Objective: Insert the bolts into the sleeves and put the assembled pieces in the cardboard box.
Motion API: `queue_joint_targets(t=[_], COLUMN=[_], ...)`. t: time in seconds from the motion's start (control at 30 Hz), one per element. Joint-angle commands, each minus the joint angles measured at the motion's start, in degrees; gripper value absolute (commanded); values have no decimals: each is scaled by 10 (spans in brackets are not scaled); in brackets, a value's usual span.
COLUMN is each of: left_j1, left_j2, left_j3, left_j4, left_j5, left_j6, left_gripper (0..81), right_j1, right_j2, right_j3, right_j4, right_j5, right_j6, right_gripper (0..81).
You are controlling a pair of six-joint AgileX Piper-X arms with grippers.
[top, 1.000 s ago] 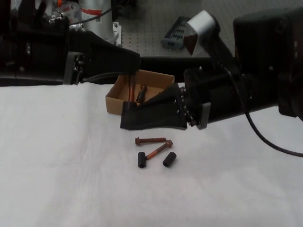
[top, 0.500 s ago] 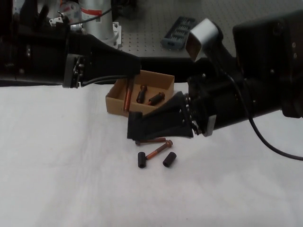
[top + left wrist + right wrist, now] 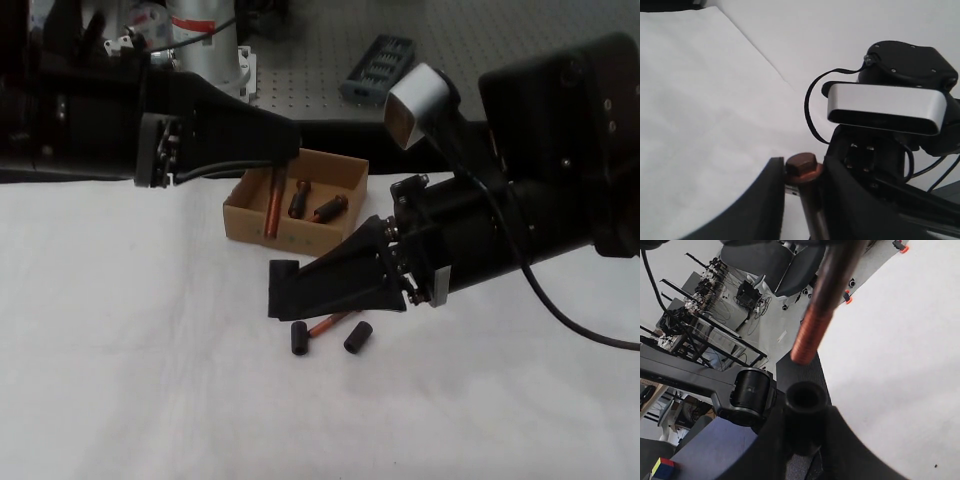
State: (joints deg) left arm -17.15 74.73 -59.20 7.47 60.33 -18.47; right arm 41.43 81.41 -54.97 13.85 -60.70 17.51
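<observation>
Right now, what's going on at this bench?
The left end effector holds a bolt upright by its head near the cardboard box. The right end effector holds a sleeve just below its threaded tip, not yet joined. Two loose sleeves and two loose bolts lie on the cloth; two assembled pieces sit in the box.

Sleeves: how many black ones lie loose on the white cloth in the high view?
2. One sleeve lies by a bolt's tip, the other sleeve just beside it; the right gripper may hide more.
</observation>
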Motion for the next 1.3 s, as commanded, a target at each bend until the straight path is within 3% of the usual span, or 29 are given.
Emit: queue_joint_targets(t=[0.0,1.27], left_j1=[-2,-2], left_j2=[-7,-7], left_j3=[-1,-1], left_j4=[-11,-2], left_j5=[21,21], left_j6=[-10,-21], left_gripper=[7,7], right_j1=[1,1], right_j2=[-2,-2], right_j3=[-7,-7], right_j4=[-7,-89], right_j5=[-3,-3], right_j6=[-9,53], right_gripper=[29,29])
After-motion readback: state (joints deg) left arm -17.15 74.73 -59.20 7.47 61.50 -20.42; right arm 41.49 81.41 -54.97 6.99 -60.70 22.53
